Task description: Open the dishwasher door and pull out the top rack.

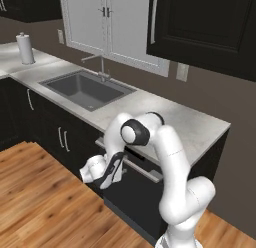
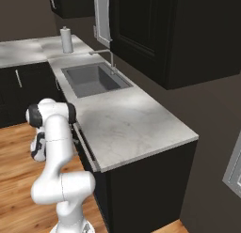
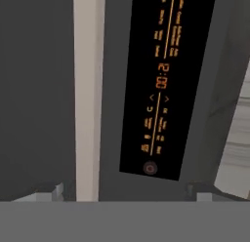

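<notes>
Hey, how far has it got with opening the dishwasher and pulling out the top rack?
Nothing looks finished: the dishwasher door is shut under the counter. In hand: the open gripper is close in front of the door, its handle running between the fingertips in the hand view, not yet clamped. Left: grip, swing the door down, then pull out the rack.

Hidden and cut-off parts

The arm covers much of the dishwasher door (image 1: 135, 202); its handle (image 3: 89, 94) runs off the hand view; control panel (image 3: 163, 85) lettering unreadable.
</notes>
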Tool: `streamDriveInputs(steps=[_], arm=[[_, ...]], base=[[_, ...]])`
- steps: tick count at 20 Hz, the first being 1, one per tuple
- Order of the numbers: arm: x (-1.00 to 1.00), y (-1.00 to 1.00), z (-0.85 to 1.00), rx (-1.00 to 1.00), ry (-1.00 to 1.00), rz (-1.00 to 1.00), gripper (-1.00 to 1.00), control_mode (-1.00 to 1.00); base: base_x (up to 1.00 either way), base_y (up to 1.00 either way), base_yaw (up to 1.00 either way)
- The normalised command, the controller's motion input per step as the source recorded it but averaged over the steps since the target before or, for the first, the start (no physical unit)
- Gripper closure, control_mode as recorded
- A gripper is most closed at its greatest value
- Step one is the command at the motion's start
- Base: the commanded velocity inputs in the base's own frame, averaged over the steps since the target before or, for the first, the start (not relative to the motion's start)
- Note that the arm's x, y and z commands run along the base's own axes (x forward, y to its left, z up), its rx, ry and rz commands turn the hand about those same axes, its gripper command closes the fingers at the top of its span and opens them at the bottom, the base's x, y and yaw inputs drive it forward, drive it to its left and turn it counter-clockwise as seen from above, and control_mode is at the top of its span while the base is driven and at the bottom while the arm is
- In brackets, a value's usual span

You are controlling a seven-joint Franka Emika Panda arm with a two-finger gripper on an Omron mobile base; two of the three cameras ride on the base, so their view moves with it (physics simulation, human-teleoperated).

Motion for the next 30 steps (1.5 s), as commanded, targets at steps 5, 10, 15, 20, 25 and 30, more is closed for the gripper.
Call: streamDriveInputs(steps=[5,10,15,20,25,30], arm=[[0.26,-0.08,-0.01,0.0,0.0,0.0,-1.0,-1.0],[0.43,-0.05,-0.16,0.0,0.01,0.02,-1.0,-1.0],[0.46,-0.05,-0.24,0.0,0.0,0.02,-1.0,-1.0],[0.37,-0.03,-0.36,-0.01,0.0,0.04,-1.0,-1.0],[0.25,0.0,-0.47,-0.02,0.0,0.06,-1.0,-1.0],[0.17,0.0,-0.38,-0.01,0.0,0.07,-1.0,-1.0]], base=[[0.0,0.0,0.0],[0.0,0.0,0.0],[0.0,0.0,0.0],[0.0,0.0,0.0],[0.0,0.0,0.0],[0.0,0.0,0.0]])
